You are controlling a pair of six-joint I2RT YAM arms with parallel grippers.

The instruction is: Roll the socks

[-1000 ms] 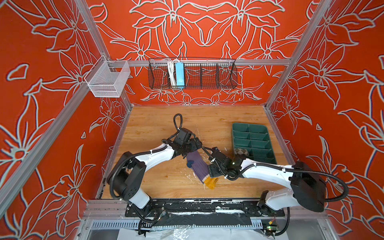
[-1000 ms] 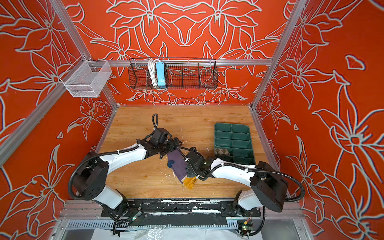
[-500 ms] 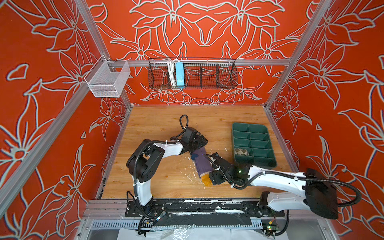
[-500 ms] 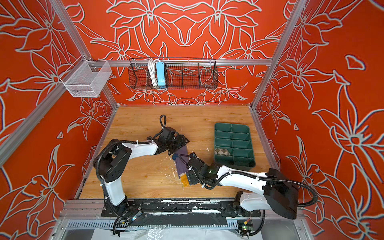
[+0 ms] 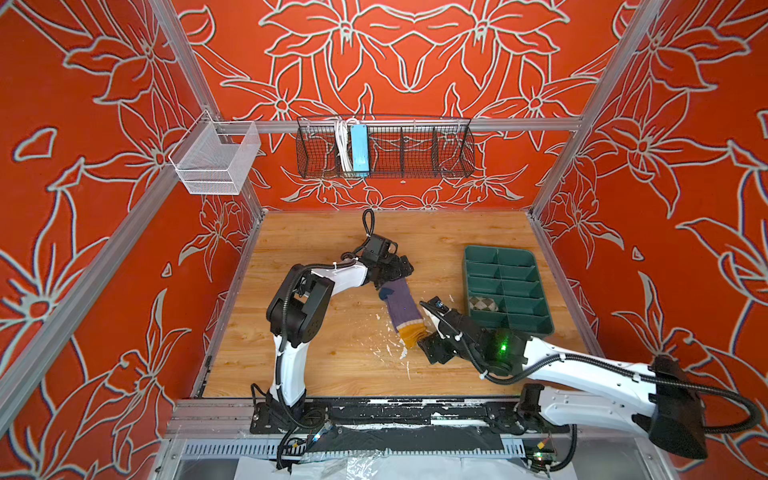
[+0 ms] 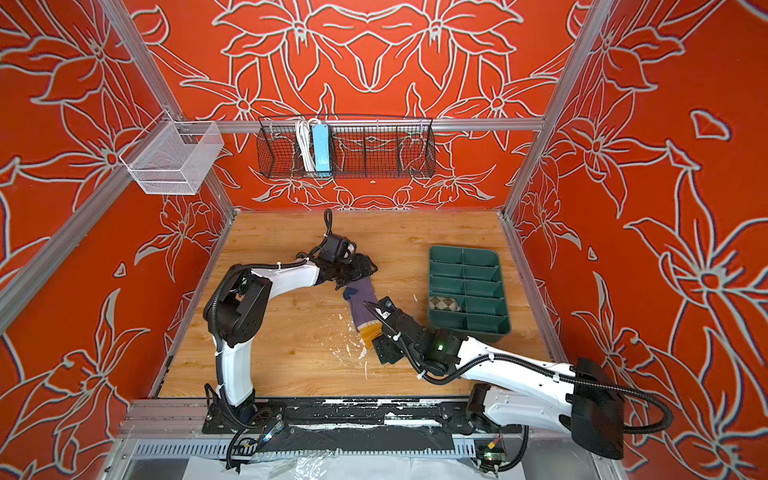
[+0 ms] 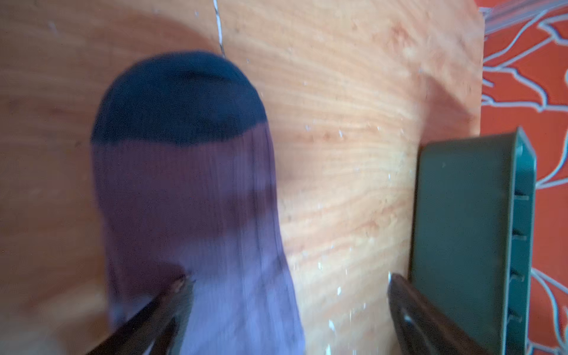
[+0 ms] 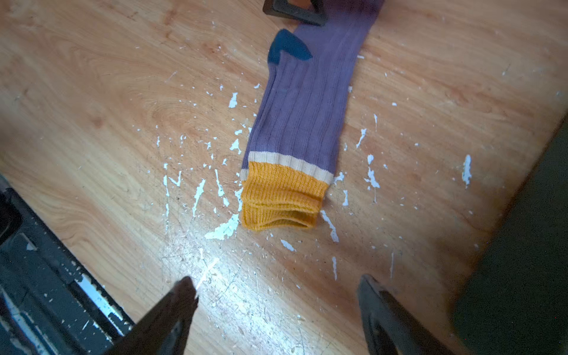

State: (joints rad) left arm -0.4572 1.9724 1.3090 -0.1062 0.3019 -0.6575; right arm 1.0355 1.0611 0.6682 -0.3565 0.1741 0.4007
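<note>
On the wooden table (image 5: 332, 365), mid-frame, the ribbed purple sock (image 5: 402, 305) lies flat, and it looks soft and light. Both the left gripper (image 7: 289, 281) and the right gripper (image 8: 276, 284) are spread wide, holding nothing. I would take the sock by the mustard cuff (image 8: 281, 196).

Purple sock (image 7: 196, 199), navy toe, on wooden table (image 7: 353, 138), jaws spread, green tray (image 7: 461, 230) beside
</note>
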